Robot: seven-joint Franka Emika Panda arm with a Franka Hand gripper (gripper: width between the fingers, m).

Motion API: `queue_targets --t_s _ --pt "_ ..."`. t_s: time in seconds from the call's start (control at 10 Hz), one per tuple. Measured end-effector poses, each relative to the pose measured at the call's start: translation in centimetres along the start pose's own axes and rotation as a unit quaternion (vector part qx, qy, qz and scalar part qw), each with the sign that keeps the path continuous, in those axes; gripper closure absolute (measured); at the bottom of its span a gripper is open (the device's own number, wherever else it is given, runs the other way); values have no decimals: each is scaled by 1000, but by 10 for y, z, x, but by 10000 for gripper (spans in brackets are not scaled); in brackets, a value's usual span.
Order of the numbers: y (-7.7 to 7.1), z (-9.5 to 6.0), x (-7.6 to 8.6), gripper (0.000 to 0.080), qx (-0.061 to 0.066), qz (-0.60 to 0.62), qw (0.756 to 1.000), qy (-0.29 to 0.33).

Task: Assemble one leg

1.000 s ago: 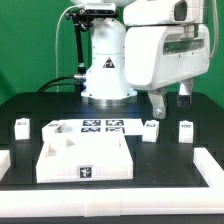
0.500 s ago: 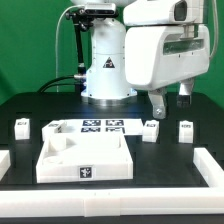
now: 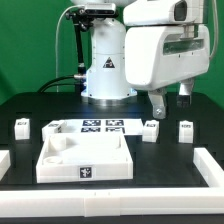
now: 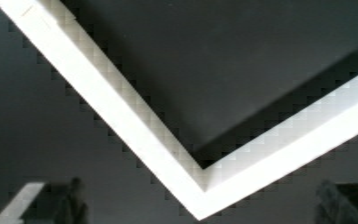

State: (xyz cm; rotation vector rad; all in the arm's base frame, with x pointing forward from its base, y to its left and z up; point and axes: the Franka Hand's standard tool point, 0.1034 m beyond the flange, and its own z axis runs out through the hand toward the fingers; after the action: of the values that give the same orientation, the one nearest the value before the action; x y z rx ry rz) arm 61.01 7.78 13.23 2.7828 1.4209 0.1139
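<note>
Two small white legs with tags stand at the exterior view's left and two at its right. The wide white panel lies in front of them at centre left. My gripper hangs high near a white rail corner, open and empty. In the wrist view the gripper shows only its two dark fingertips at the picture's edges, wide apart with nothing between them. No leg shows in the wrist view.
The marker board lies flat between the leg pairs. White border rails run along the table's left and right; a rail corner fills the wrist view. The robot base stands behind.
</note>
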Motion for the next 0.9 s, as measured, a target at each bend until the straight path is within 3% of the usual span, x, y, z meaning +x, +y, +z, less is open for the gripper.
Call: queue_targets --t_s 0.2,0.3,0.6,0.8,0.9 --pt "1 1 -2 150 1 1 1000 -1" --pt "8 10 -24 150 -7 -62 998 3" --pt "-1 19 -70 150 -1 -143 990 -19" --pt "-3 20 -85 150 3 -191 981 -29" --pt "-3 21 -84 150 2 -187 982 -28"
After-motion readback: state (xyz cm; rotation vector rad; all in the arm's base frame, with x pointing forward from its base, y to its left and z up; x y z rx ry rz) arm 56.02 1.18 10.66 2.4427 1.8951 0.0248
